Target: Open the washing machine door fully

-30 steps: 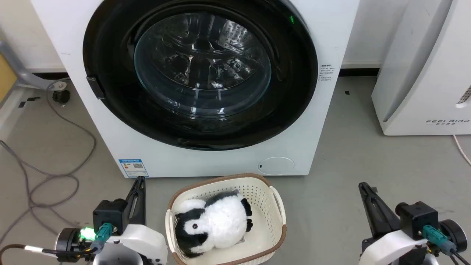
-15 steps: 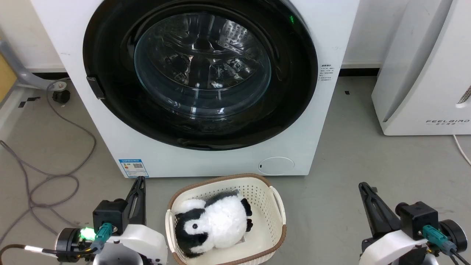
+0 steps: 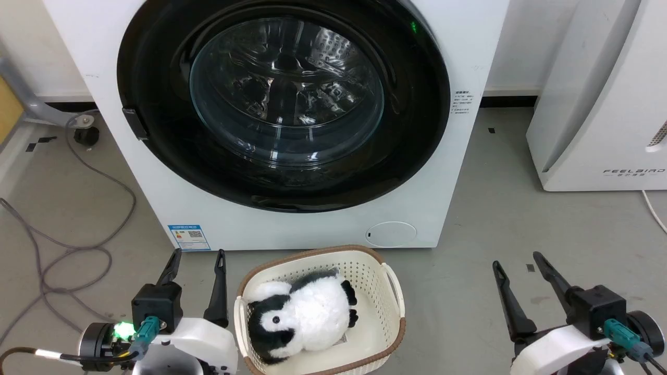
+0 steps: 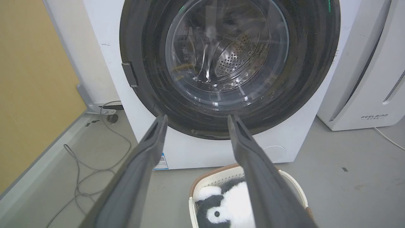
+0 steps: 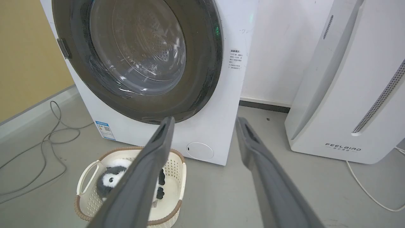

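Opened since before: left end effector (image 3: 199, 252), right end effector (image 3: 516, 259), empty; washing machine door (image 3: 284, 99) shut, facing robot.

Bright, even indoor light falls from above, probably from ceiling fixtures, and leaves only faint, soft shadows on the grey floor (image 3: 469, 219). Pale streaks of glare curve across the glass of the washing machine door (image 3: 284, 99). Both wrist views bow straight edges outward toward the corners. Close to the lens, the fingers (image 4: 136, 171) of the left gripper (image 4: 195, 117) look soft and out of focus.
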